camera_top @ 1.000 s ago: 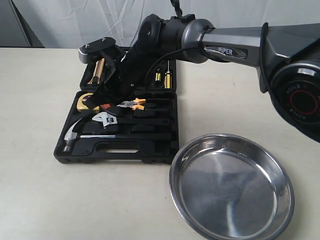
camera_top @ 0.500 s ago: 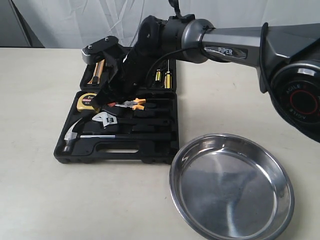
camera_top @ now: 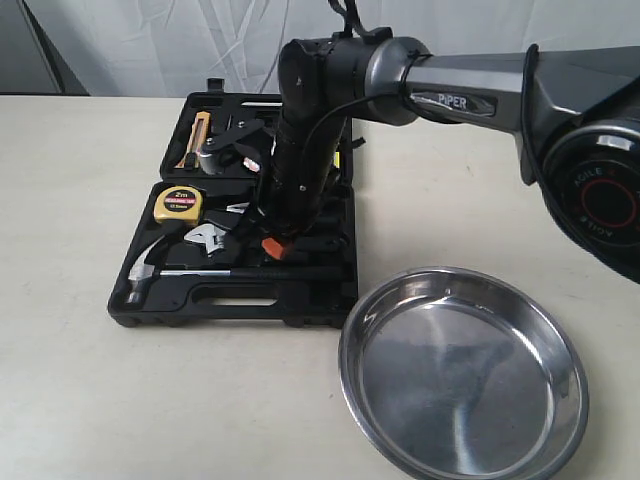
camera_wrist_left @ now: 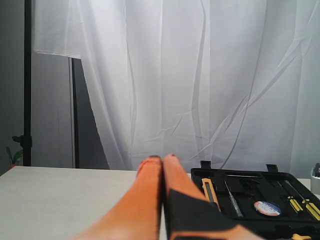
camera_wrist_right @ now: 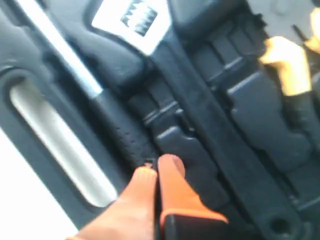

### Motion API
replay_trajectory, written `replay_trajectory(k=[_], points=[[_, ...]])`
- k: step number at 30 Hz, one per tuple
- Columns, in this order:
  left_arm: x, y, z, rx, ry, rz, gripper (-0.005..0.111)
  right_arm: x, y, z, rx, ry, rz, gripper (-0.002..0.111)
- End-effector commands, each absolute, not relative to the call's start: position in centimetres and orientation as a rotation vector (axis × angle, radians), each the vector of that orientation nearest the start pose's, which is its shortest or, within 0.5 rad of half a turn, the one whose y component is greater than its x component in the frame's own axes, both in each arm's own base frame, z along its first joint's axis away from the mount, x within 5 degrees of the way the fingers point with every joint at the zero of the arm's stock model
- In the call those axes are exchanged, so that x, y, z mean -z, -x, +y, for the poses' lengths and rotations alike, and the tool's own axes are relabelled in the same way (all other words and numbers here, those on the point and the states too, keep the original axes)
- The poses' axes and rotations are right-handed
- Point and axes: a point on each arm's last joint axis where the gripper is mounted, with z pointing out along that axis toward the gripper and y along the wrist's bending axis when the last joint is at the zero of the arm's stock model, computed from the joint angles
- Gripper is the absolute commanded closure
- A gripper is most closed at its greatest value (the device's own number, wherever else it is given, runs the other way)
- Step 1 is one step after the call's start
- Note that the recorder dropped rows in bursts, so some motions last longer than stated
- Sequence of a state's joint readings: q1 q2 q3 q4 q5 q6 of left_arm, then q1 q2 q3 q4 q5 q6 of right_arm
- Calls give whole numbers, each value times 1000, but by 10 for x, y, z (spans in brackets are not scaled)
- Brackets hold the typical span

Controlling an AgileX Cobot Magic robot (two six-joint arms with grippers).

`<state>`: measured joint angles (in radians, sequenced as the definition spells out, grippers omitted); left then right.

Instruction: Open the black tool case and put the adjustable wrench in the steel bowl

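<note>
On the table [camera_top: 80, 390], the black tool case [camera_top: 240, 306] lies open, lid flat behind the tray, front handle toward the camera. The adjustable wrench [camera_top: 212, 238] sits in its recess in the tray, silver head toward the left end, black handle running right under the arm; the hammer [camera_top: 148, 268] lies just in front of it and the yellow tape measure [camera_top: 178, 203] just behind. The right gripper [camera_top: 272, 246] reaches across from the right and points down over the tray's middle. Right wrist view: its orange fingers [camera_wrist_right: 142, 180] are pressed together with nothing between them, tips just above the moulding between the wrench handle and the hammer handle; contact cannot be told, as this view is blurred. The steel bowl [camera_top: 460, 385] stands right of the case, its rim just beside the case's front corner. The left gripper [camera_wrist_left: 161, 162] is clenched, holding nothing, raised and level, the case lid off to one side.
</note>
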<state>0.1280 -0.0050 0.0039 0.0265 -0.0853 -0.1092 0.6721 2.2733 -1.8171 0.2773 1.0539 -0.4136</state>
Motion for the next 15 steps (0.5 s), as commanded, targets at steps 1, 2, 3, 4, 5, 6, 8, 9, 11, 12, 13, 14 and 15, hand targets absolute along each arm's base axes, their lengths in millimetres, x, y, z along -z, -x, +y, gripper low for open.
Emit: replay_trajectory(k=[1, 2, 3, 4, 5, 6, 8, 9, 11, 12, 13, 14, 15], points=[[-221, -55, 7, -35, 143, 1386, 106, -165, -344, 318, -633, 1493, 2579, 109], [-221, -55, 7, -35, 143, 1386, 106, -166, -343, 320, -670, 1508, 2550, 109], [-221, -55, 7, -35, 143, 1386, 106, -167, -343, 322, -692, 1517, 2525, 109], [-221, -55, 7, -35, 143, 1386, 106, -167, -343, 323, -698, 1519, 2504, 109], [-221, -55, 7, -35, 143, 1386, 106, -167, -345, 324, -696, 1515, 2473, 109], [-221, -55, 7, -35, 143, 1386, 106, -168, -347, 325, -688, 1498, 2460, 109], [-221, -55, 7, -35, 143, 1386, 106, -167, -354, 325, -617, 1472, 2413, 109], [-221, -55, 7, -35, 143, 1386, 106, -167, -357, 325, -586, 1464, 2392, 109], [-221, -55, 7, -35, 143, 1386, 106, -167, -364, 323, -478, 1476, 2340, 107], [-221, -55, 7, -35, 143, 1386, 106, -166, -366, 321, -438, 1488, 2324, 103], [-221, -55, 7, -35, 143, 1386, 106, -165, -367, 319, -393, 1514, 2313, 97], [-221, -55, 7, -35, 143, 1386, 106, -165, -368, 317, -356, 1539, 2308, 89], [-221, -55, 7, -35, 143, 1386, 106, -164, -368, 315, -330, 1562, 2308, 80]])
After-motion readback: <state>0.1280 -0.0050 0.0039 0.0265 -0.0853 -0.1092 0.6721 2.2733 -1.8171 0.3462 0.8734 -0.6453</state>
